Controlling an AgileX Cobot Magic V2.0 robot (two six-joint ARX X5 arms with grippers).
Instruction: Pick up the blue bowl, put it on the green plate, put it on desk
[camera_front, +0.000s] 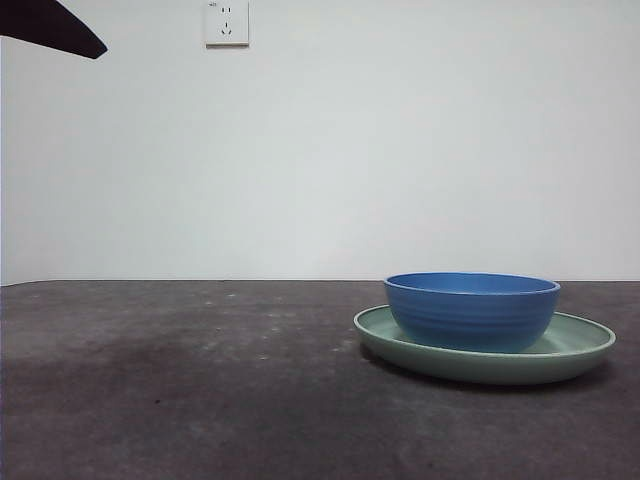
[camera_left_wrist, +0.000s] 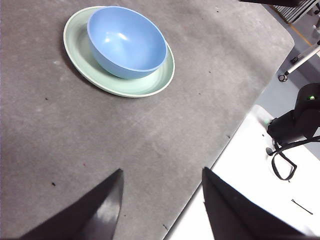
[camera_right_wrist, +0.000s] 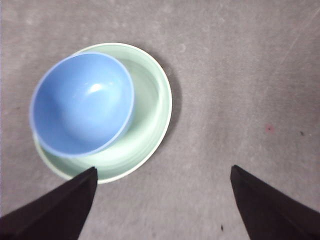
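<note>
Bowl (camera_front: 471, 310) is seated in plate (camera_front: 486, 352), lower right of the front frame, ready for lifting. Right gripper (camera_right_wrist: 162, 200) is held above, jaws spread, empty; left gripper (camera_left_wrist: 162, 200) likewise, farther off.

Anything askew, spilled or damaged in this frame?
Nothing stands out. The blue bowl sits upright and empty on the green plate, off-centre but stable, on the desk. Both grippers, left and right, hang open, holding nothing.

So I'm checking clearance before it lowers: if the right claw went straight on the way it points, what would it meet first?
Probably bare desk beside the green plate. The right claw is open, and the blue bowl sits off to one side, though depth is unclear.
</note>
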